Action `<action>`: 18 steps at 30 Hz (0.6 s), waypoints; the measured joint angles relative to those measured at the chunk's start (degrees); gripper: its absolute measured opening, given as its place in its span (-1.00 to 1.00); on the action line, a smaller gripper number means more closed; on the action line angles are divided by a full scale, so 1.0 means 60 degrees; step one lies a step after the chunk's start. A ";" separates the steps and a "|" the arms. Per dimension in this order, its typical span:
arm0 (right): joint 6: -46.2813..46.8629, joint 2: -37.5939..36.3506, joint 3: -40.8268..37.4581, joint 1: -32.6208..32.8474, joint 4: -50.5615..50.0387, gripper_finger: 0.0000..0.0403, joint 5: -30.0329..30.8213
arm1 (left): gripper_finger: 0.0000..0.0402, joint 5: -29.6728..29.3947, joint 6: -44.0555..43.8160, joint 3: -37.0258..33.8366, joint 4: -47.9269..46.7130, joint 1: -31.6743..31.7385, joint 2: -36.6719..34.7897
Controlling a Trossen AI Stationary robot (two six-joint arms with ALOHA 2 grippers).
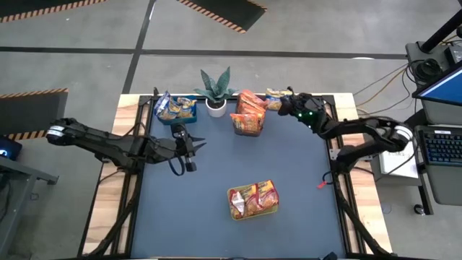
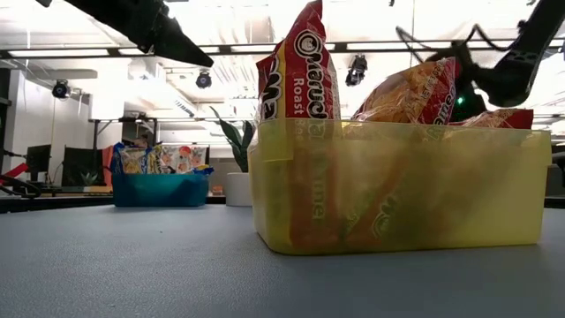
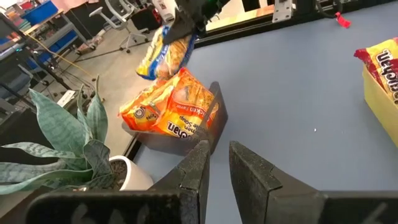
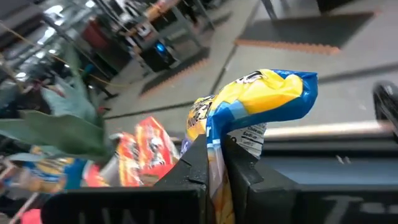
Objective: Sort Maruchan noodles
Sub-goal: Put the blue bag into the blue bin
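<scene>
Yellow bin (image 1: 253, 209) near counter (image 1: 216, 217) front edge, centre, holds red and orange packets (image 1: 254, 196) upright. Mid-counter, left side: left end effector (image 1: 189, 150) hovers empty, fingers (image 3: 196, 171) nearly together, narrow gap between. Back edge: blue bin (image 1: 175, 115) at left with yellow-blue packets (image 1: 175, 107); potted plant (image 1: 215, 92) beside it; dark bin (image 1: 247, 126) at centre with orange packets (image 1: 247, 114). Right end effector (image 1: 283, 105) at back edge, right of dark bin, clamped on yellow-blue packet (image 4: 252, 102), lifted off counter.
</scene>
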 joint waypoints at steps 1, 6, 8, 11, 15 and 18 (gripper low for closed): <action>-0.0063 -0.0190 0.0000 0.0045 -0.0004 -0.95 0.0005 | -0.78 -0.0003 0.0000 0.0000 0.0026 0.0000 0.0014; -0.0392 -0.1049 0.0000 0.0276 0.0008 -0.95 -0.0023 | -0.78 -0.0001 -0.0022 0.0000 0.0021 0.0000 0.0074; -0.0599 -0.1376 0.0000 0.0410 0.0019 -0.95 -0.0015 | -0.78 -0.0001 -0.0025 0.0000 -0.0007 -0.0003 0.0095; -0.0910 -0.1814 0.0000 0.0750 0.0019 -0.96 -0.0023 | -0.78 0.0000 -0.0025 0.0000 0.0026 -0.0004 0.0112; -0.1391 -0.2234 0.0000 0.1451 0.0117 -0.96 -0.0021 | -0.78 -0.0003 -0.0008 0.0000 0.0091 -0.0004 0.0112; -0.1846 -0.2362 0.0000 0.2031 0.0478 -0.96 0.0009 | -0.78 0.0003 -0.0009 0.0000 0.0331 -0.0004 0.0112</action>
